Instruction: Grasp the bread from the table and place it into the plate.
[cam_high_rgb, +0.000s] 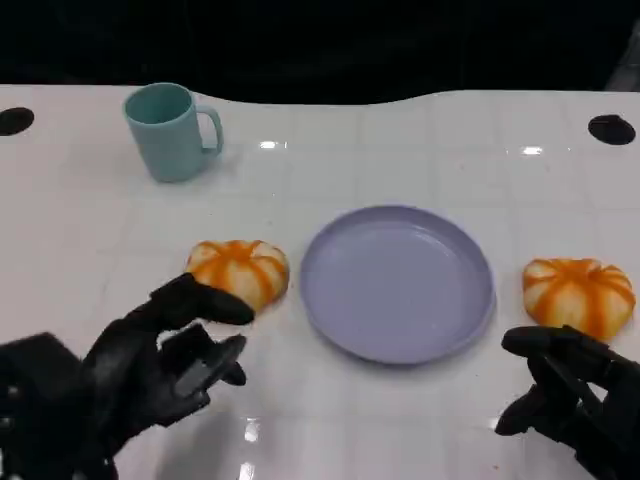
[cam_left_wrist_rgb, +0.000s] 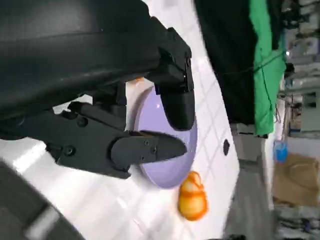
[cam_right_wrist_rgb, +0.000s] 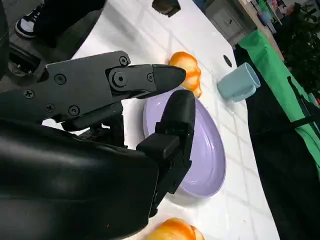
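A lilac plate sits mid-table between two orange-striped breads. The left bread lies just beside the plate's rim, with the robot's left hand spread and empty close to it. The right bread lies apart from the plate, near the empty, loosely spread right hand. A teal mug stands well behind.

right robot hand cropped, right bread near frame edge
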